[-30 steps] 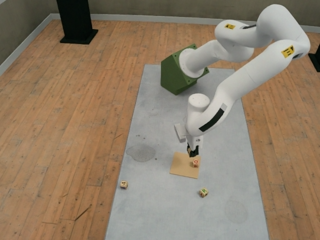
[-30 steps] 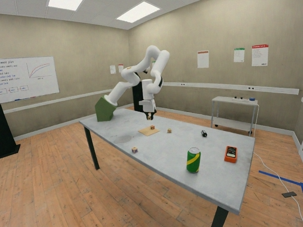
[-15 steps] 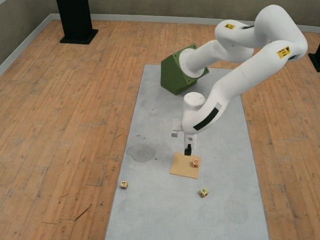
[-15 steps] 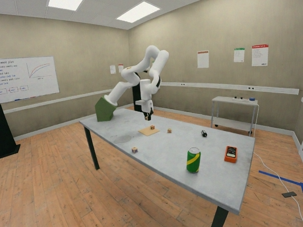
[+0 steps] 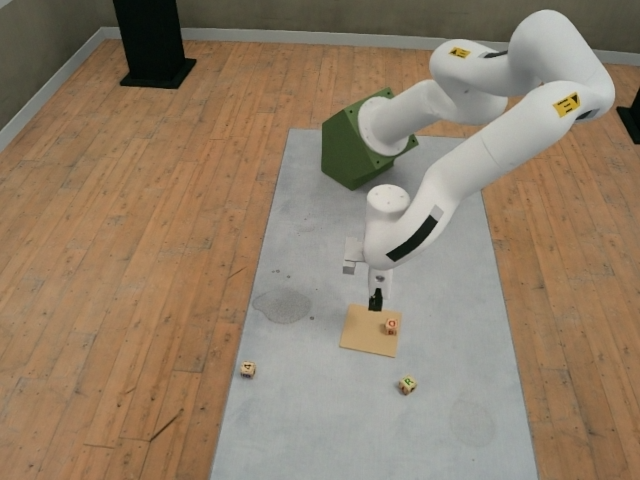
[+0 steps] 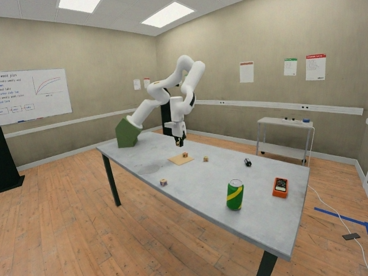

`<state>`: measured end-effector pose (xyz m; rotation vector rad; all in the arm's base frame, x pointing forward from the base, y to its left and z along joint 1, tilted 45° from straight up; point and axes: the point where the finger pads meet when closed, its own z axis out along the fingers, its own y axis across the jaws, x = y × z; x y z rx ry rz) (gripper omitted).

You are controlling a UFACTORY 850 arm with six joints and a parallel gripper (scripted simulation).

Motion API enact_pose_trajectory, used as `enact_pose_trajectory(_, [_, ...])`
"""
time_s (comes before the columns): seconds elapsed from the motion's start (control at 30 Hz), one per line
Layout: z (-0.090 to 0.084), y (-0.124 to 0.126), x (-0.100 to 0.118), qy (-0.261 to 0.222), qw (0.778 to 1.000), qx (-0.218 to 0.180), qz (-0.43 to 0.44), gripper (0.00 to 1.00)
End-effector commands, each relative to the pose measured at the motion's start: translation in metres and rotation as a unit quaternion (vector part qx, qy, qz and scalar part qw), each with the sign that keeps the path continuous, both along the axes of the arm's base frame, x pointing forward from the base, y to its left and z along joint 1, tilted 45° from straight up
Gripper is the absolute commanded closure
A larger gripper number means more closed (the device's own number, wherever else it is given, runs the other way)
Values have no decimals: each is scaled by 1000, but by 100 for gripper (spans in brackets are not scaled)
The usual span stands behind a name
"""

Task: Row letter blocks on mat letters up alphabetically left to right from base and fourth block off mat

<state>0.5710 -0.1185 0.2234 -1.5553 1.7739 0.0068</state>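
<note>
A tan mat (image 5: 371,330) lies on the grey table, also in the exterior view (image 6: 180,159). A wooden block with a red letter on top (image 5: 391,326) (image 6: 185,154) sits on the mat's right side. A block with a green R (image 5: 407,384) lies off the mat, nearer the camera (image 6: 205,158). A block with a dark mark like a 4 (image 5: 248,368) (image 6: 163,181) lies near the table's left edge. My gripper (image 5: 374,302) hangs above the mat's far edge, shut on a small wooden block (image 6: 179,143), held clear of the table. Its top face is hidden.
The arm's green base (image 5: 361,139) stands at the table's far end. A dark stain (image 5: 282,304) lies left of the mat. A green can (image 6: 234,194), an orange meter (image 6: 280,187) and a small black object (image 6: 248,162) stand further along the table.
</note>
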Motion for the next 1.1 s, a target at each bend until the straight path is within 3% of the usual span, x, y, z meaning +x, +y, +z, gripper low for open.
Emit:
enact_pose_trajectory(0.0, [-1, 1, 2, 0, 1000, 0, 0, 72])
enact_pose_trajectory(0.23, [-10, 7, 8, 0, 1000, 0, 0, 72])
enact_pose_trajectory(0.73, [-57, 38, 44, 0, 1000, 0, 0, 72])
enact_pose_trajectory(1.07, [-67, 44, 51, 0, 1000, 0, 0, 72])
